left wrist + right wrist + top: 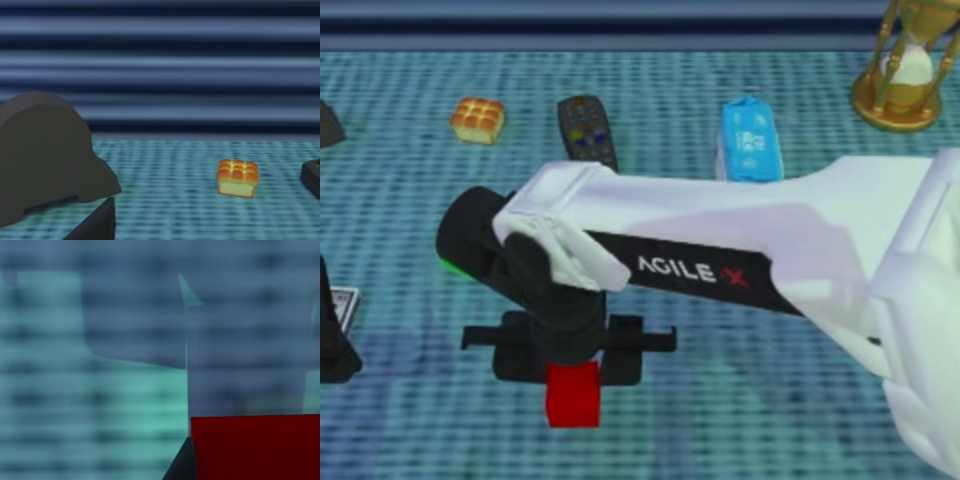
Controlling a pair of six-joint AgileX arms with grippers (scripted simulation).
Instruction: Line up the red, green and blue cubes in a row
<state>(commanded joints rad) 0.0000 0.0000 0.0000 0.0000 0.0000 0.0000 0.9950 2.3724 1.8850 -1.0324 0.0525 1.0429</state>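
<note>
The red cube (572, 393) is near the table's front, left of centre, right below my right gripper (570, 352). That gripper is shut on the cube, and its arm reaches in from the right across the table. Close up, the red cube (255, 447) has one dark finger (181, 466) pressed against its side. A sliver of the green cube (448, 266) peeks out under the arm's black wrist. The blue cube is hidden. My left gripper (330, 345) is parked at the left edge, open, with one finger (97, 225) showing.
Along the back stand a golden-brown bread bun (477, 120), a black remote (587, 130), a blue carton (751, 140) and a brass hourglass (905, 65). A dark object (325, 125) sits at the far left, and a patterned card (345, 305) lies by the left arm.
</note>
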